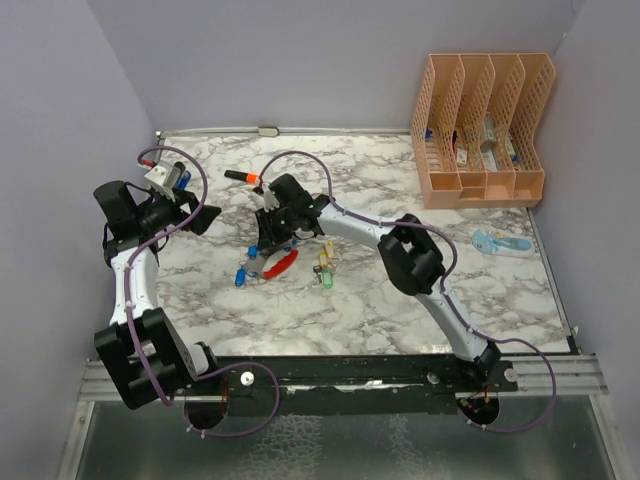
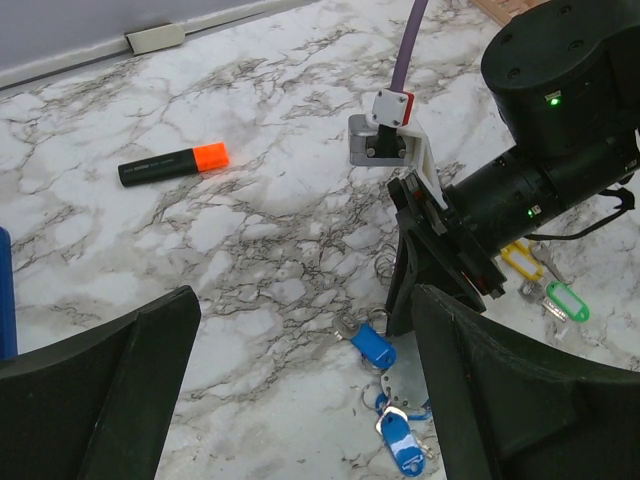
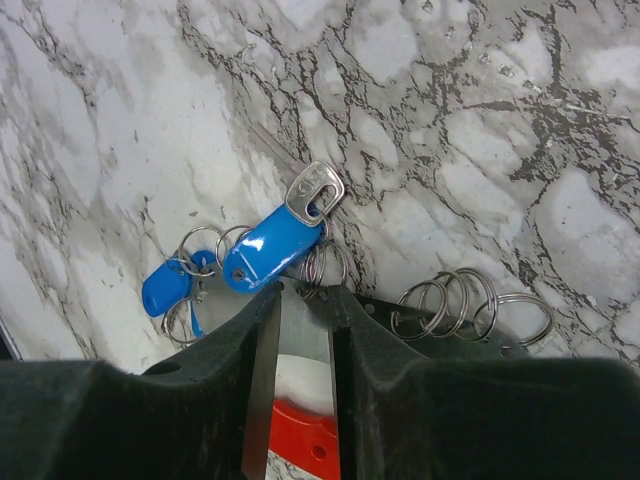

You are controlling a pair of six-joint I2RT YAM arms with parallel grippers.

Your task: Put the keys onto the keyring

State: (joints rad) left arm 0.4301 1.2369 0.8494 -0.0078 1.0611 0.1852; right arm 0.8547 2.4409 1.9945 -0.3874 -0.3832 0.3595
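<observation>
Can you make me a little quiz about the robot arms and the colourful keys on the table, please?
1. True or false: the left gripper is holding the orange marker.
2. Which colour is the key lying closest to the right gripper? A blue, B green, C yellow.
3. Fill the gap: the right gripper is closing over the red and silver ____.
Key: 1 false, it is open and empty; 2 A; 3 keyring.

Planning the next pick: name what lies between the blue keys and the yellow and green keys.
The keyring, red side showing, seen in the top view.
</observation>
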